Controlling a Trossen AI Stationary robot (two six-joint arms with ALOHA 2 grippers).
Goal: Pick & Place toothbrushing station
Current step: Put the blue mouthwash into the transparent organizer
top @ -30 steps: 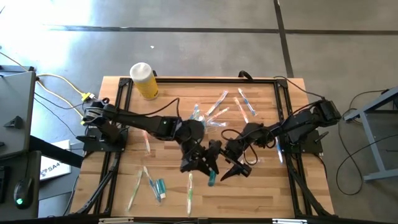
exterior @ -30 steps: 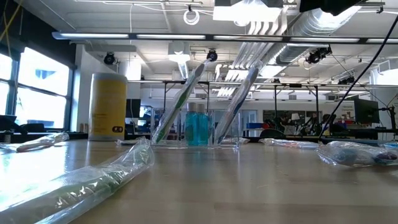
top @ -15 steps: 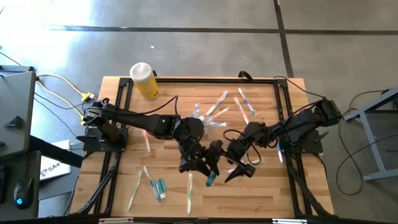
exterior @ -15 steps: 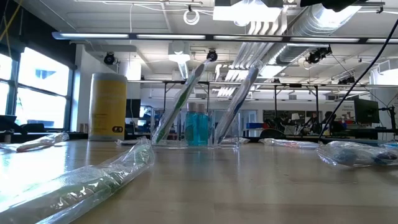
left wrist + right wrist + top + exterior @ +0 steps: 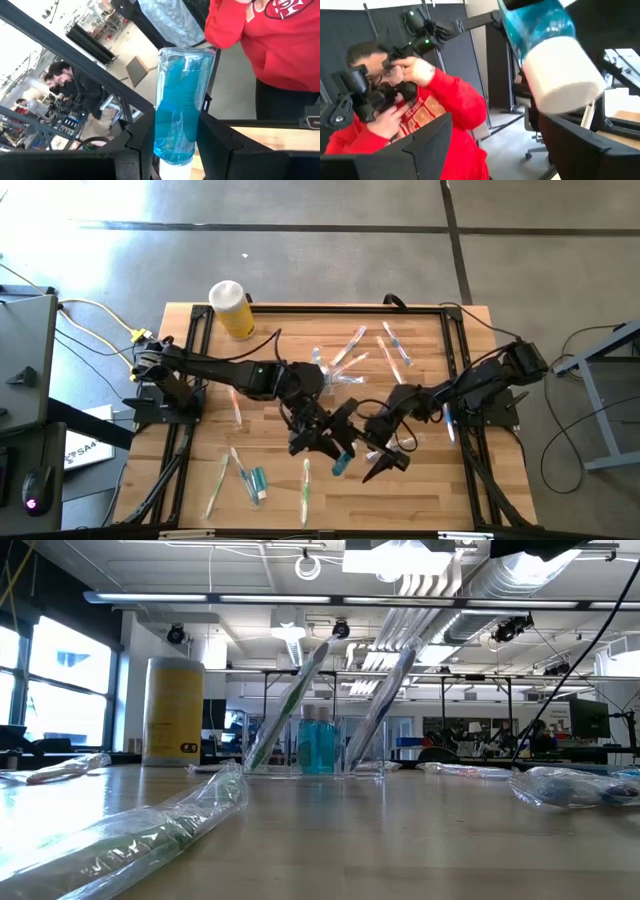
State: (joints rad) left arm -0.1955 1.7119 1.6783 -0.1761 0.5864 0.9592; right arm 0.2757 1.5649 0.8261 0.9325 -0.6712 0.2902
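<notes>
While a teal tube (image 5: 176, 115) sits pinched between the left gripper's (image 5: 322, 442) fingers above the table's (image 5: 420, 490) middle, the right gripper (image 5: 383, 463) gapes empty just beside it. Wrapped toothbrushes (image 5: 222, 480) litter the wood; a container (image 5: 318, 745) stands far. Beyond, a person in red (image 5: 425, 110).

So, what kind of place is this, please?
Probably a robotics lab or workshop in a large open hall. The wooden table stands on a bare concrete floor, exposed ducts run along the ceiling, and rows of workbenches fill the room behind.
</notes>
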